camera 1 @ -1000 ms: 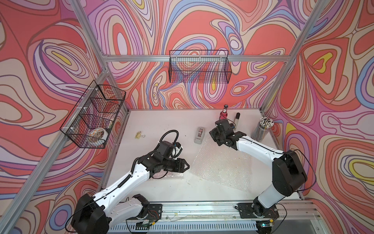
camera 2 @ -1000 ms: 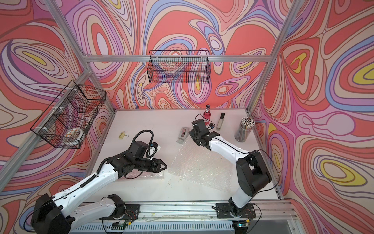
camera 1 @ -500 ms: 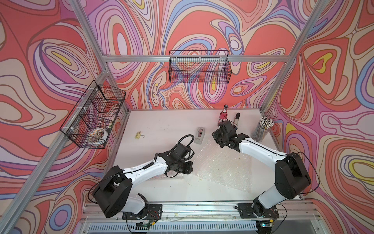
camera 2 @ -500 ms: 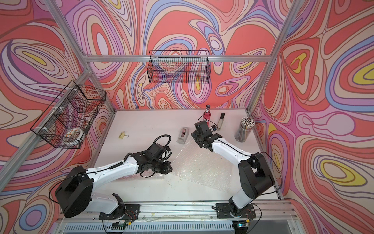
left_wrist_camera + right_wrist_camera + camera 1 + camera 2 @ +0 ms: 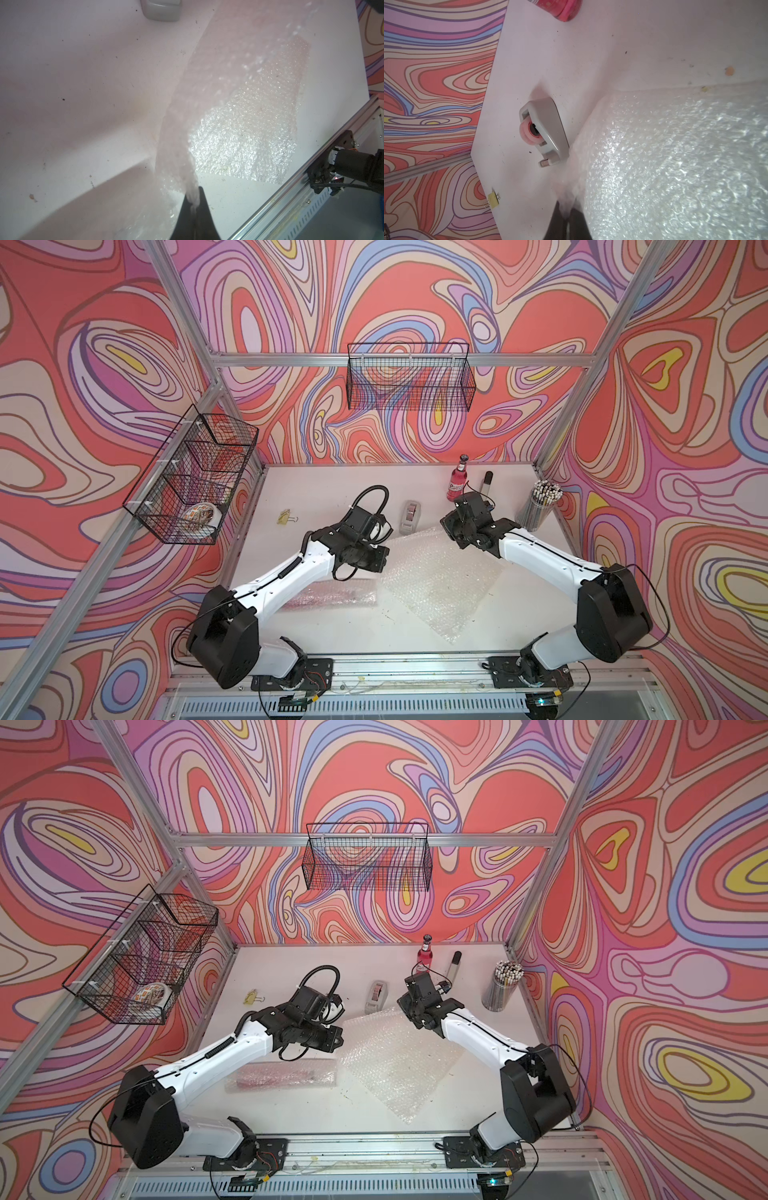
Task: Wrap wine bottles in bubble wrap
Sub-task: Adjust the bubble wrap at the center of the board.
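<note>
A clear bubble wrap sheet (image 5: 436,576) (image 5: 395,1052) lies mid-table with its far edge lifted. My left gripper (image 5: 385,556) (image 5: 194,200) is shut on its left corner. At the far corner my right gripper (image 5: 445,527) (image 5: 566,214) is also shut on the film. One wine bottle (image 5: 457,485) (image 5: 424,955) stands upright at the back, just behind the right gripper; its base (image 5: 562,10) shows in the right wrist view. A second bottle lies near the front, rolled in bubble wrap (image 5: 332,595) (image 5: 282,1073), under my left forearm.
A grey tape dispenser (image 5: 410,516) (image 5: 544,131) sits just beyond the sheet's far edge. A slim silver-and-black bar (image 5: 485,485) and a cup of pencils (image 5: 540,506) stand at the back right. A yellow binder clip (image 5: 286,517) lies at the back left. Wire baskets (image 5: 409,377) hang on the walls.
My left gripper left the wrapped bottle, shut on the flat sheet's left corner and moved it toward the back. The right gripper has kept its hold and barely moved.
</note>
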Available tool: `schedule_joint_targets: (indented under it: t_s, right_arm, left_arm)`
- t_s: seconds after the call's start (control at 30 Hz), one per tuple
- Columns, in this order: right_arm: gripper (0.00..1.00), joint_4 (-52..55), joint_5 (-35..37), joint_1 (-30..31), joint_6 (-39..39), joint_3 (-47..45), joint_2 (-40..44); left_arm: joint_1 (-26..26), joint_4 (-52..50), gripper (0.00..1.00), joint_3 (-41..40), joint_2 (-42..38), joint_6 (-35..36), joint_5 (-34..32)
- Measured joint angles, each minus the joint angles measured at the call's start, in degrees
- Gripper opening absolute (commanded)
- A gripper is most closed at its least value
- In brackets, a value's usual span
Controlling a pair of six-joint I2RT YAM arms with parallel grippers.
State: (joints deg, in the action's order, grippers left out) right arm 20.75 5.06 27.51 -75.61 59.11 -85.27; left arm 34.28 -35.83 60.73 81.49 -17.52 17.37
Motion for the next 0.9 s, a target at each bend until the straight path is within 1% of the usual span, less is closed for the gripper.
schedule_joint_targets:
  t_s: [0.17, 0.27, 0.3, 0.33, 0.37, 0.4, 0.43, 0.53, 0.57, 0.6, 0.73, 0.77, 0.83, 0.9]
  right_arm:
    - [0.00, 2.58, 0.85, 2.29, -1.55, -1.42, 2.97]
    - [0.01, 4.48, 1.68, 3.61, -2.54, -2.14, 3.72]
    - [0.07, 5.40, 2.19, 3.93, -2.80, -2.14, 3.87]
    - [0.16, 5.97, 2.80, 4.13, -3.06, -2.14, 4.13]
    - [0.26, 6.40, 3.37, 4.24, -2.91, -2.12, 4.37]
    - [0.39, 6.93, 4.26, 4.20, -2.69, -2.05, 4.59]
    - [0.48, 7.32, 5.07, 3.98, -1.95, -1.92, 4.74]
    - [0.70, 7.78, 7.30, 2.29, 0.72, -1.33, 4.79]
    - [0.75, 8.07, 7.80, 1.62, 2.08, -1.07, 4.79]
    - [0.79, 8.46, 8.61, 0.96, 3.54, -0.70, 4.79]
    - [0.85, 10.60, 11.32, -0.07, 11.87, 0.81, 5.51]
    - [0.89, 11.06, 11.54, -0.07, 13.55, 0.79, 6.12]
    - [0.91, 11.91, 12.24, -0.02, 18.14, -0.35, 8.76]
    - [0.91, 13.07, 13.09, -0.02, 21.59, -2.05, 12.22]
  left_arm:
    - [-2.36, -2.56, 0.00, 6.58, 5.79, 4.59, 2.69]
    - [-3.67, -3.74, 0.00, 11.08, 10.60, 7.21, 4.09]
    - [-4.07, -4.11, 0.00, 12.41, 12.13, 7.98, 4.39]
    - [-4.39, -4.46, 0.00, 13.79, 13.68, 8.66, 4.68]
    - [-4.57, -4.79, 0.00, 14.73, 14.78, 9.09, 4.76]
    - [-4.81, -4.90, 0.00, 15.69, 15.82, 9.53, 4.98]
    - [-5.01, -4.90, 0.00, 16.26, 16.50, 9.88, 5.22]
    - [-5.11, -5.16, 0.02, 17.68, 17.68, 10.49, 6.23]
    - [-5.11, -5.40, 0.03, 18.32, 18.10, 10.75, 6.58]
    - [-5.11, -5.77, 0.04, 19.39, 18.84, 11.10, 6.97]
    - [-5.09, -6.01, 0.05, 22.84, 22.12, 11.91, 8.63]
    - [-5.09, -6.01, 0.05, 23.06, 22.58, 11.98, 8.79]
    - [-5.09, -6.49, 0.05, 23.74, 23.67, 12.28, 8.81]
    - [-5.09, -7.41, 0.06, 25.11, 24.94, 12.68, 8.83]
